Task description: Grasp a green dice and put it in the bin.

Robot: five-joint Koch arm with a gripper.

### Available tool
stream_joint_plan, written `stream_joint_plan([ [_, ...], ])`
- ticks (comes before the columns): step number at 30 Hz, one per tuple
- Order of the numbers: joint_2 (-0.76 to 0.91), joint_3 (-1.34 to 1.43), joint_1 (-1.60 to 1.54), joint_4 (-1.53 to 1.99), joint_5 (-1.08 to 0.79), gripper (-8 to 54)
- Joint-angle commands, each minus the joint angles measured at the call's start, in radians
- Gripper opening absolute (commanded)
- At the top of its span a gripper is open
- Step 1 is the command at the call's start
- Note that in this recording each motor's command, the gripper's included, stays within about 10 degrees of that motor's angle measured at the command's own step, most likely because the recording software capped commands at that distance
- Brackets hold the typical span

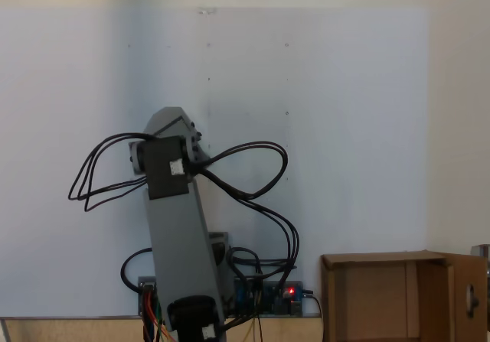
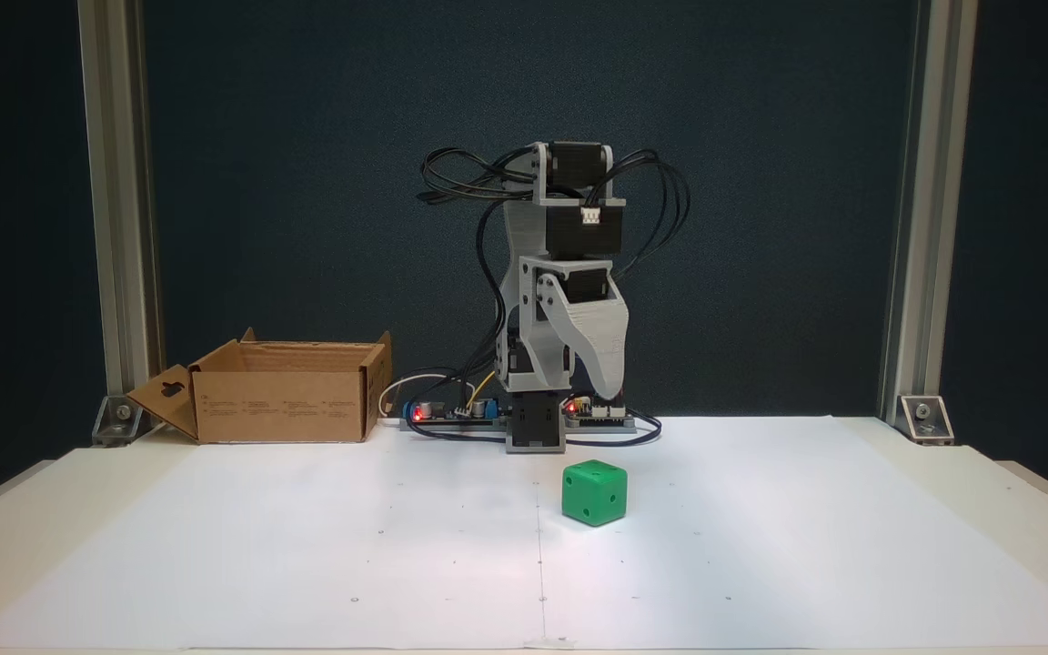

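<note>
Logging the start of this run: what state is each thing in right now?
Small bright green dice: resting free on the white paper, ungrasped.
Brown cardboard box bin: upright, flaps open, inside hidden.
Grey arm's gripper: pointing down, out in front of the base, holding nothing; open or shut unclear.
Controller board: red light on.

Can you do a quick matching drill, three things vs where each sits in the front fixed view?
Things:
1. green dice
2. bin
3. gripper

Places:
A. back left of the table, flaps up
B. pointing down, tip in the air out in front of the arm's base
C. on the white sheet, in front of the base

Pairs: 1-C, 2-A, 3-B
</note>
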Motion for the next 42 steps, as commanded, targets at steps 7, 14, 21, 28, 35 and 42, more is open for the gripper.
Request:
stream_joint_plan([
  [7,0.023,0.1,-0.005,-0.14,-0.083,45.4],
  [14,0.025,0.14,-0.031,-0.175,-0.083,45.4],
  [21,0.015,0.144,-0.043,-0.215,-0.084,45.2],
  [28,-0.006,0.147,-0.058,-0.252,-0.083,44.7],
  [35,-0.009,0.16,-0.051,-0.258,-0.083,44.7],
  [42,-0.072,0.164,-0.04,-0.261,-0.081,44.1],
])
